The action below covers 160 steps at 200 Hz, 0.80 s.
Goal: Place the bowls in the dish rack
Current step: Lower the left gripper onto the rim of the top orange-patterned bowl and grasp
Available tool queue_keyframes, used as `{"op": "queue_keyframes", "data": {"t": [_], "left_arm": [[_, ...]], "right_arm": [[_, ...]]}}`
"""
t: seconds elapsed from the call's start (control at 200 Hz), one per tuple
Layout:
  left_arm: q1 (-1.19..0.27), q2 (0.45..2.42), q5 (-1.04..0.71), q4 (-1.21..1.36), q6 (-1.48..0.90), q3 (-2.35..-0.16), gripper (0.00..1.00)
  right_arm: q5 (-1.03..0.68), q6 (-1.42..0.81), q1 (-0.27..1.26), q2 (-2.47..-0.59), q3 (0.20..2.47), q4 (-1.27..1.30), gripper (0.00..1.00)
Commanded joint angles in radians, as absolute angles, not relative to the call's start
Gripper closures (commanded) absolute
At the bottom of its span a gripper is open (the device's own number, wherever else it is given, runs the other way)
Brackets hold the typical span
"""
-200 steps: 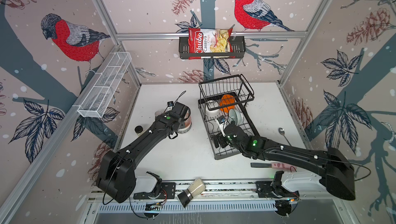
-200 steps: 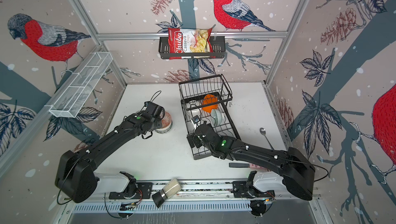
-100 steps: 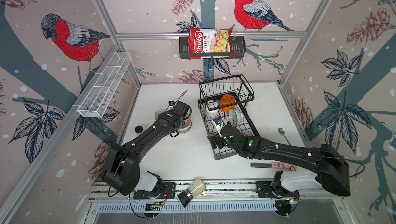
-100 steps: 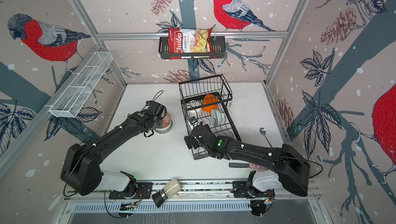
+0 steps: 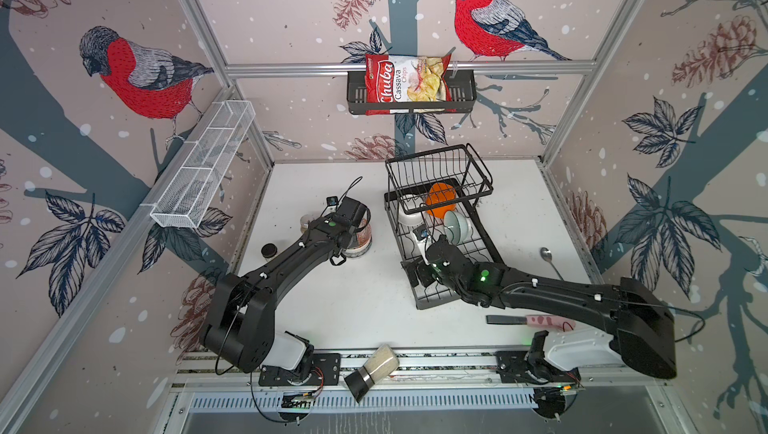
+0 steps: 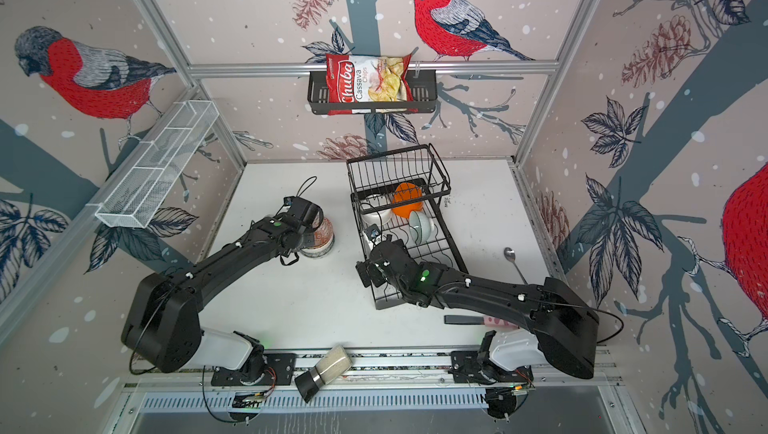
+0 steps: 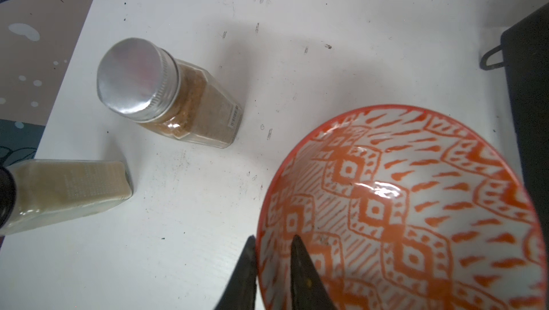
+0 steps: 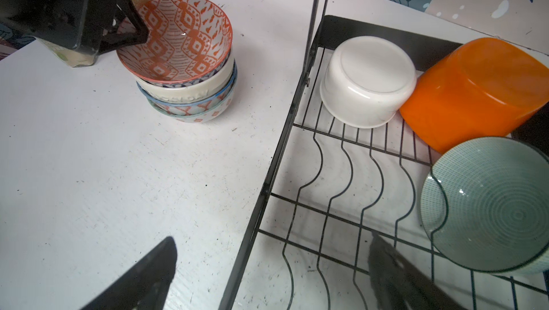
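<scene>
A stack of bowls (image 5: 360,241) stands on the white table left of the dish rack (image 8: 267,175). Its top bowl is orange-red patterned (image 7: 416,204); a cream bowl (image 8: 190,88) and a blue-rimmed bowl (image 8: 208,106) lie under it. My left gripper (image 7: 273,238) is shut on the top bowl's rim, one finger outside and one inside. In the rack a white bowl (image 8: 368,80) and an orange bowl (image 8: 475,91) lie upside down, and a teal bowl (image 8: 490,204) leans on edge. My right gripper (image 8: 271,240) hangs open over the rack's left rim, holding nothing.
A silver-capped spice jar (image 7: 166,94) stands left of the stack and a second jar (image 7: 65,189) stands to its side. A spoon (image 5: 548,257) lies right of the rack and a pink-handled tool (image 5: 528,320) near the front. The rack's raised basket (image 5: 436,170) overhangs its far end.
The left gripper's jaws have closed onto the rim of the orange-red bowl. The right gripper has stayed over the rack's front left corner, still open.
</scene>
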<state>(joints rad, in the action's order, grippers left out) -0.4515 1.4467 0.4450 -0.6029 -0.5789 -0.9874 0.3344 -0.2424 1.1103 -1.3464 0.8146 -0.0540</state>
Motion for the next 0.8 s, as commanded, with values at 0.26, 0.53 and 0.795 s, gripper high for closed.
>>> {"op": "queue_keyframes", "data": {"t": [0.26, 0.53, 0.795], "left_arm": [[-0.449, 1.441, 0.437, -0.58, -0.557, -0.984, 1.0], [-0.449, 1.396, 0.445, -0.567, -0.556, -0.974, 1.0], [-0.448, 1.281, 0.405, -0.498, -0.541, -0.935, 1.0]], "right_arm": [[0.352, -0.251, 1.112, -1.376, 0.84, -0.038, 0.01], [0.36, -0.254, 1.114, -1.373, 0.841, -0.04, 0.0], [0.39, -0.27, 1.115, -1.359, 0.839, -0.05, 0.0]]}}
